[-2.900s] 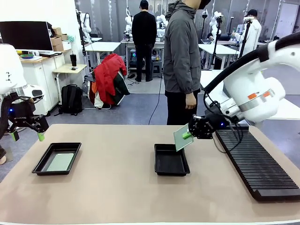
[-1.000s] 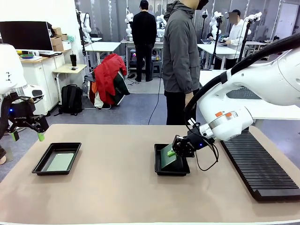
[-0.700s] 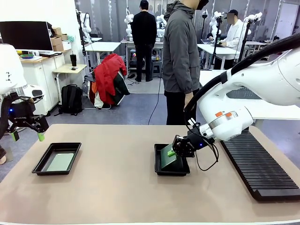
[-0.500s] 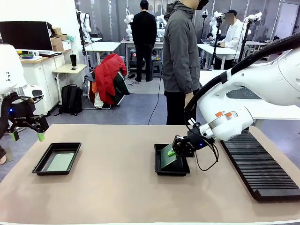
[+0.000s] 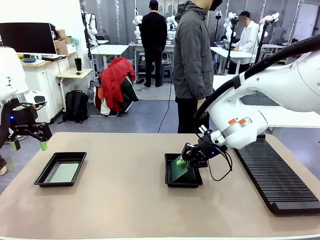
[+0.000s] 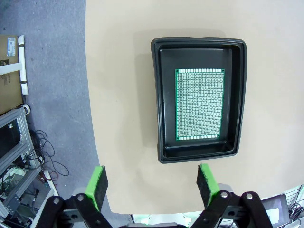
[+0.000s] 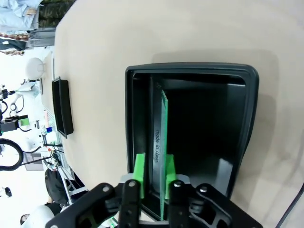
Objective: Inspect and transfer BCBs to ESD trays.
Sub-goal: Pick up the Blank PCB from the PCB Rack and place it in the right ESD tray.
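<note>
Two shallow black rimmed plastic ESD trays hold two thin green circuit boards: the right gripper [image 5: 184, 161], jaws slightly parted about a tilted board [image 5: 178, 168] in the centre tray [image 5: 182, 183], edge-on in its wrist view, while the wide-open, empty left gripper [image 6: 151, 183] views a flat perforated board [image 6: 200, 104] near the middle of its tray [image 6: 199, 43].

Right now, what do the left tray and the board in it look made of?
Tray: likely molded plastic; black, semi-gloss, rounded flared rim with soft highlights. Board: looks like green laminate prototyping board; matte, with a dense regular grid of tiny holes.
</note>
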You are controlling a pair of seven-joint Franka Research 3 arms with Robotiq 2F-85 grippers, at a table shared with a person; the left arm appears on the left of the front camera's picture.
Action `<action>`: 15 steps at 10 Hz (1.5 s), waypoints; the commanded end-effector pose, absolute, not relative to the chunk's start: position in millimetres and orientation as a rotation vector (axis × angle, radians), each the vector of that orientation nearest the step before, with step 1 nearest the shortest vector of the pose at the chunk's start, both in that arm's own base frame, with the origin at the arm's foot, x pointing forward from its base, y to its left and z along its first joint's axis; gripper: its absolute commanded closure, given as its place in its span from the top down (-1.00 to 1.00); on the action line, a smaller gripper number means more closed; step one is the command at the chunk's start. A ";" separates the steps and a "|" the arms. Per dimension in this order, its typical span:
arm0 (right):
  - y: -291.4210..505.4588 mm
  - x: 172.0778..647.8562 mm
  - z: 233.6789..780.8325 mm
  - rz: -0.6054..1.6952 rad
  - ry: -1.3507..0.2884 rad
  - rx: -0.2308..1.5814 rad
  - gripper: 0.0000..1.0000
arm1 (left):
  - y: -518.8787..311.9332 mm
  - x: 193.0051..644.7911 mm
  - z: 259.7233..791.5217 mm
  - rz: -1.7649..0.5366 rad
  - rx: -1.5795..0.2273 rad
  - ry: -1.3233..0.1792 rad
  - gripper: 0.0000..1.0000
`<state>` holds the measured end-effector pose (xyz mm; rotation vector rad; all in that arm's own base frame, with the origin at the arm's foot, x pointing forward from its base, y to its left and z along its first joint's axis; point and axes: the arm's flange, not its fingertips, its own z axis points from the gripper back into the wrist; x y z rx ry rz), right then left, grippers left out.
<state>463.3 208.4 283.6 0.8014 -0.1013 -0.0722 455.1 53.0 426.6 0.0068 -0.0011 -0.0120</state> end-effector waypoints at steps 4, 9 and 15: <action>247.0 459.5 336.5 -0.090 -0.072 0.506 0.57 | 53.5 455.4 426.3 -0.010 0.007 -0.002 1.00; 268.2 456.1 394.4 -0.100 0.019 0.139 1.00 | 53.5 455.4 426.3 -0.010 0.007 -0.002 1.00; 262.5 445.1 418.5 -0.098 0.029 0.099 1.00 | 53.5 455.4 426.3 -0.010 0.007 -0.002 1.00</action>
